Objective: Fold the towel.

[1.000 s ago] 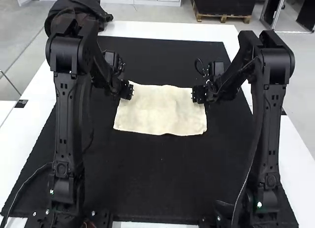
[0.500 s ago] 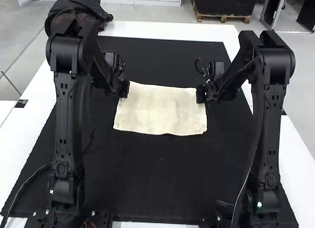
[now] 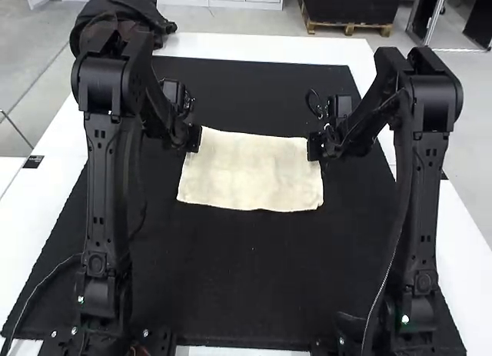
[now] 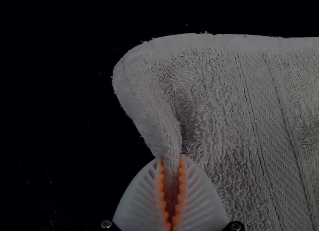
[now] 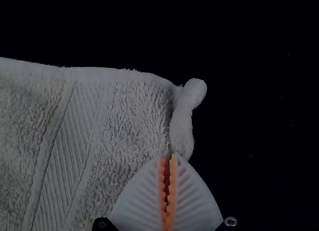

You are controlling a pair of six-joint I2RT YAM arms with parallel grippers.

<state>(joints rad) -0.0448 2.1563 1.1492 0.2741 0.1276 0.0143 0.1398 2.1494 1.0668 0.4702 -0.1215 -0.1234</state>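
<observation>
the towel [image 3: 250,175] lay on the black mat [image 3: 231,271], midway between the two arms, in a pale, fairly flat rectangle, longer from left to right than from near to far; how many layers it had could not be told. the left gripper [image 3: 194,138] was at its far left corner, and the right gripper [image 3: 314,147] at its far right corner. in the left wrist view, the left gripper [image 4: 171,158] was clenched on a pinch of towel, the cloth caught between its orange pads [image 4: 182,186] and puckered up into a rounded ridge. in the right wrist view, the right gripper [image 5: 168,156] was drawn almost closed, nipping a thin bit of the towel at its tips, with a small roll of cloth standing up beside the pinch. a woven band [image 5: 65,131] ran across the towel near that end, and another [image 4: 271,121] near the left end. the white table [image 3: 257,46] framed the mat.
</observation>
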